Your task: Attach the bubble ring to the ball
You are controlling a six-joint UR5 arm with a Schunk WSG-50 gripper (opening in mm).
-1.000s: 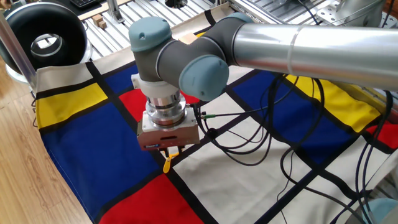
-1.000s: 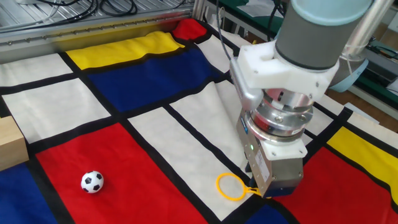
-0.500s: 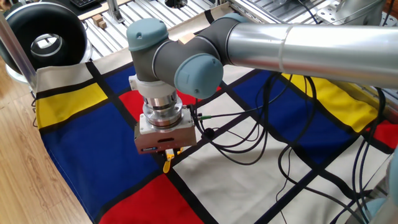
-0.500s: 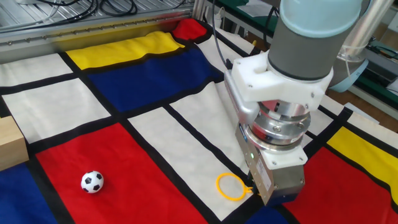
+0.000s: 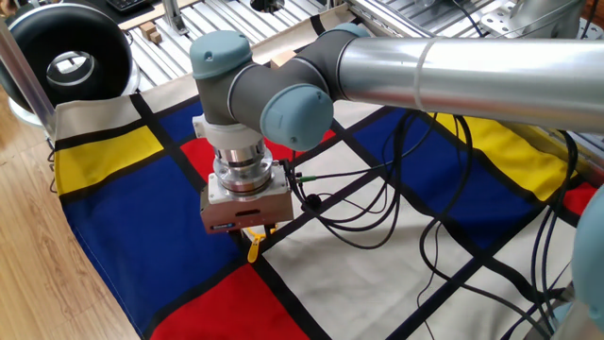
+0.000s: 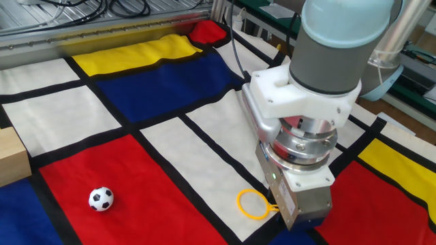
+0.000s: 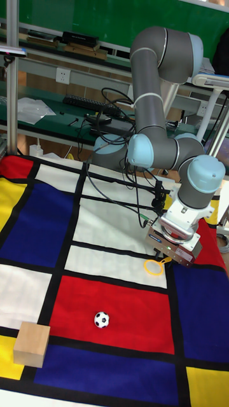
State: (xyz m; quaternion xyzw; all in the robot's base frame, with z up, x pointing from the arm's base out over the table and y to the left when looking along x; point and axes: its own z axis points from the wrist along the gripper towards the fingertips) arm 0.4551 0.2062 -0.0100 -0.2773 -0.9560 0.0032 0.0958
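Note:
The bubble ring [image 6: 253,204] is a thin yellow hoop lying on the white patch of the cloth. Its short handle [image 5: 253,248] runs under my gripper [image 6: 281,209]. In the tall fixed view the bubble ring [image 7: 153,267] sticks out to the lower left of the gripper [image 7: 166,259]. The gripper's body hides the fingertips, so I cannot tell whether they grip the handle. The ball [image 6: 101,198] is a small black-and-white football on the red patch, well to the left of the ring. The ball [image 7: 102,319] also shows below the ring in the tall fixed view.
A wooden block [image 7: 32,343] stands at the cloth's near left corner. Black cables [image 5: 396,208] trail over the cloth to the right of the gripper. A black round device [image 5: 66,57] sits beyond the cloth's far left edge.
The arm has shifted slightly left and the gripper has sunk a little lower over the handle. The hoop and the ball have stayed where they were.

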